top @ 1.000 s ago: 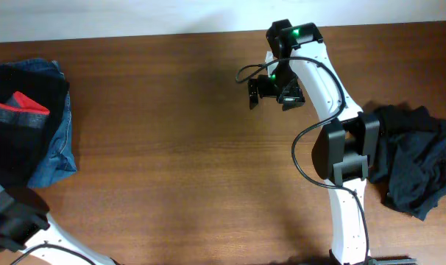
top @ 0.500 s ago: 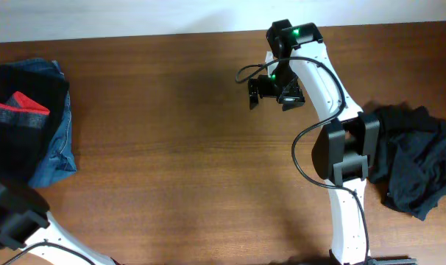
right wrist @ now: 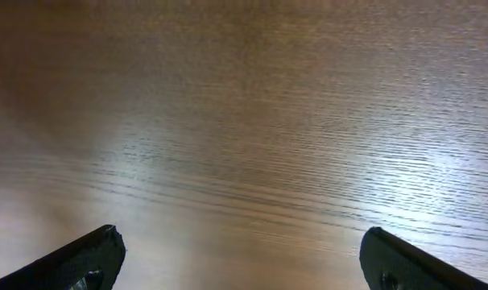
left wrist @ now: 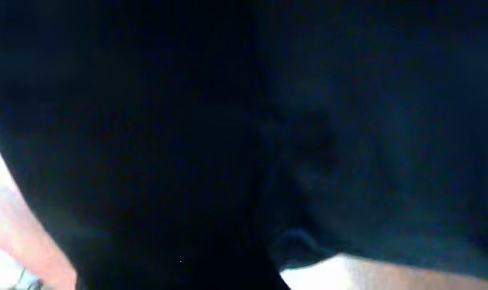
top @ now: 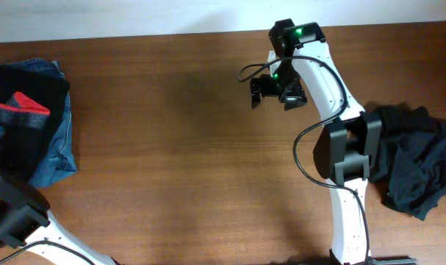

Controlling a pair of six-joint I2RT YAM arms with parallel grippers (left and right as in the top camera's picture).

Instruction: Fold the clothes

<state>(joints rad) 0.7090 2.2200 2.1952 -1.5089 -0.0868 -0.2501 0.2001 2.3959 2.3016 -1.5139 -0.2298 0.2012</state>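
Observation:
A pile of clothes (top: 28,129) lies at the table's left edge: black trousers with a red-edged grey waistband (top: 20,107) on top of blue denim (top: 59,147). My left arm (top: 13,213) reaches into this pile from the lower left. Dark cloth (left wrist: 228,121) fills the left wrist view and hides the jaws, which are shut in the fabric. A second heap of black clothes (top: 418,165) lies at the right edge. My right gripper (top: 276,96) hangs open over bare wood at the back centre, its fingertips (right wrist: 83,258) wide apart and holding nothing.
The brown wooden table (top: 179,147) runs between the two piles. A pale wall (top: 135,15) lies along its far edge. The right arm's white links and cable (top: 341,147) stand beside the right-hand heap.
The left arm has moved down into the left pile and its jaws have closed. The right gripper has drifted a touch to the right and stays open.

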